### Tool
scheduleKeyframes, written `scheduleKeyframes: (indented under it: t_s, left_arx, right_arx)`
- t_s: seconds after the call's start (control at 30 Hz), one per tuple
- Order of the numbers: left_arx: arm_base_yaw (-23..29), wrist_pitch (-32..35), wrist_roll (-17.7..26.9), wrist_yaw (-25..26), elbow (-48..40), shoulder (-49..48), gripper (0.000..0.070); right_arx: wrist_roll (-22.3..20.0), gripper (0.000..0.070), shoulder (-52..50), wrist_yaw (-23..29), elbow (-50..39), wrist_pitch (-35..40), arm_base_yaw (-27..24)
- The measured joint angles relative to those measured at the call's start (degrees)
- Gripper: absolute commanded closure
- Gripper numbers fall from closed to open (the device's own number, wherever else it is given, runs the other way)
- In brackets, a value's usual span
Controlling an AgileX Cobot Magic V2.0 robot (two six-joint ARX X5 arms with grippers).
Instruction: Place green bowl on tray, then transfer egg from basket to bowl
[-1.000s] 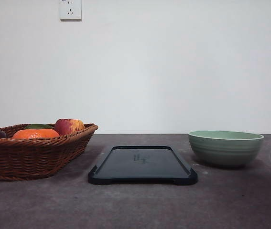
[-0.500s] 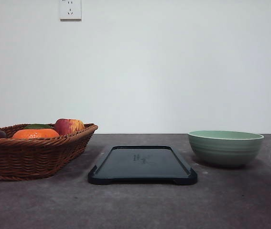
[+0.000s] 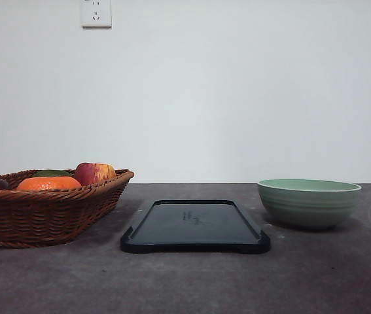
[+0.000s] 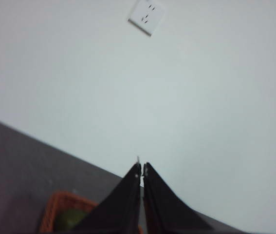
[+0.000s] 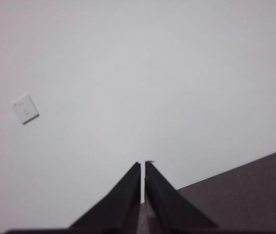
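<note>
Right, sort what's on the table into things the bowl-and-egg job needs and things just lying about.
Needed for the job:
green bowl
tray
basket

Just lying about:
orange
apple
green fruit
wall sockets

No egg can be made out.

gap: open table between tray (image 3: pixel 195 226) and green bowl (image 3: pixel 309 203) | left: basket (image 3: pixel 41 209) blocks

Evenly, softly lit from overhead, probably diffuse room light. Faint shadows pooled under the tray (image 3: pixel 195 226), green bowl (image 3: pixel 309 203) and basket (image 3: pixel 44 209) on the dim grey tabletop (image 3: pixel 185 281). No glare. Sharp from the front; soft, washed and slightly blurred through both wrist cameras.
</note>
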Motion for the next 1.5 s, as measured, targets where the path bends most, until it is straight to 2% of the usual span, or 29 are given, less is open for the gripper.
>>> scheduleKeyframes:
  t_s: [0.3,0.47,0.7,0.83,1.03,1.23,1.37,1.5]
  left_arx:
    - [0.0,-9.0,10.2,0.5,15.7,11.7,0.07]
    - [0.0,-13.3,14.7,5.2,22.8,18.7,0.07]
    - [0.0,-20.1,17.2,10.5,30.5,28.6,0.07]
    - [0.0,-26.7,20.0,13.2,35.7,35.2,0.07]
    - [-1.0,-35.9,23.7,16.3,42.2,43.9,0.07]
    - [-3.0,-45.0,29.3,17.2,48.7,52.1,0.07]
    - [-4.5,-49.3,32.7,17.4,51.7,56.2,0.07]
    - [-5.7,-50.9,34.1,17.5,53.1,59.0,0.07]
  right_arx:
    - [-8.7,0.0695,8.8,-4.3,11.9,-7.9,0.0]
    - [-12.8,0.0695,15.9,-8.6,18.2,-10.4,0.0]
    - [-16.9,0.0695,27.3,-13.1,26.7,-16.5,0.0]
    - [-20.0,0.0695,34.1,-15.5,31.3,-21.7,0.0]
    - [-24.3,0.0695,44.5,-15.8,37.0,-30.3,0.5]
    - [-28.6,0.0695,51.9,-15.9,41.9,-37.1,2.1]
    - [-30.7,0.0695,55.8,-15.9,43.4,-40.9,3.2]
    - [-31.3,0.0694,58.2,-15.9,43.6,-43.0,4.2]
